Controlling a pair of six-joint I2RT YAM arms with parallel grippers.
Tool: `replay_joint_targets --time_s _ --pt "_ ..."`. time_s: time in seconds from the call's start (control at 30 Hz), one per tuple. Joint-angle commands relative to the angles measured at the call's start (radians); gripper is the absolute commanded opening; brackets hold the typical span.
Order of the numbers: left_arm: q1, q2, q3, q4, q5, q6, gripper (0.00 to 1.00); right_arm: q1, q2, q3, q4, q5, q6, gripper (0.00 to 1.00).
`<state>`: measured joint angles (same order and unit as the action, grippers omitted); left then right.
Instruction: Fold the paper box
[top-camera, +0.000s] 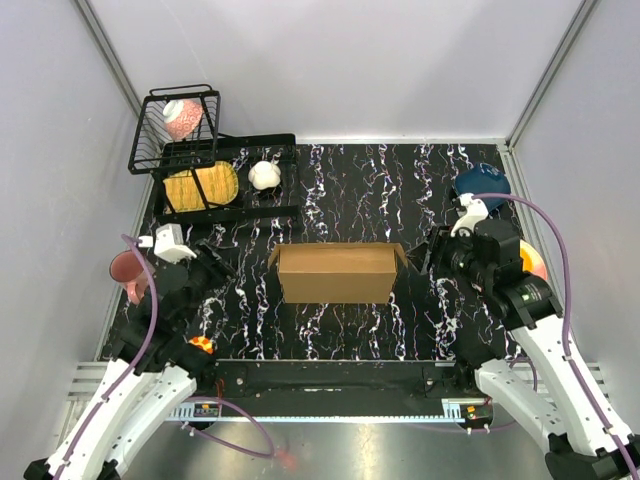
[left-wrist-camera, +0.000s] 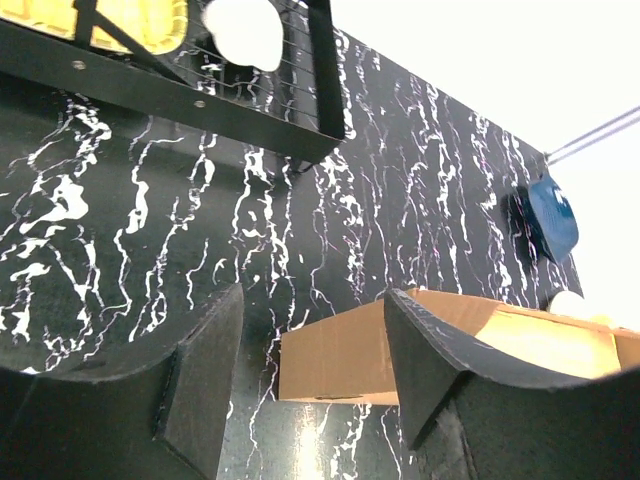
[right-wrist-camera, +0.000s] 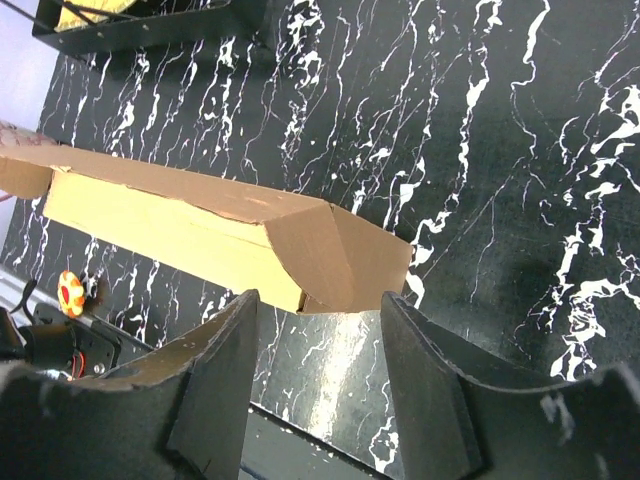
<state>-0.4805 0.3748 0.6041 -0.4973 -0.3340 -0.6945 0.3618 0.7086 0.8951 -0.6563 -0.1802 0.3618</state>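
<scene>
1. Item: the paper box (top-camera: 335, 272). It stands mid-table between the two arms, long side facing the near edge. It is raised into a box shape rather than lying as a flat sheet.
2. Ends: the end flap by the right arm slants outward in the right wrist view. Small ears show at both far corners from above. I cannot tell whether the lid is fully seated.
3. Left gripper (left-wrist-camera: 315, 300): fingers spread wide with nothing between them, beside the box's left end and apart from it.
4. Right gripper (right-wrist-camera: 320, 300): fingers likewise spread and empty, just short of the slanted flap and not touching it.
5. Step in hand, as I judge it: the main folds look done, both claws stand clear of the card, and the ends remain to be finished.
6. Next move probably calls for each claw to press or tuck its own end flap inward, with the opposite arm bracing so the light box does not slide.
7. Nearby: black rack (top-camera: 285, 212) and blue bowl (top-camera: 482, 180), both well apart from the box.
</scene>
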Motion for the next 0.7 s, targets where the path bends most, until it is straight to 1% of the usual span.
replay_joint_targets --time_s 0.0,0.17,0.33,0.47,0.67 --pt "-0.001 0.029 0.036 0.100 0.110 0.079 0.62 0.005 0.011 0.018 0.020 -0.059 -0.049 0.57" --pt "-0.001 0.033 0.026 0.140 0.131 0.081 0.63 0.005 0.038 0.016 0.044 -0.065 -0.053 0.57" --pt "-0.001 0.055 0.048 0.143 0.139 0.092 0.64 0.006 0.074 0.010 0.073 -0.085 -0.055 0.56" --pt "-0.001 0.064 0.062 0.146 0.148 0.104 0.65 0.008 0.123 0.008 0.090 -0.073 -0.053 0.54" --pt "-0.001 0.075 0.065 0.149 0.170 0.121 0.65 0.009 0.164 -0.004 0.126 -0.047 -0.038 0.45"
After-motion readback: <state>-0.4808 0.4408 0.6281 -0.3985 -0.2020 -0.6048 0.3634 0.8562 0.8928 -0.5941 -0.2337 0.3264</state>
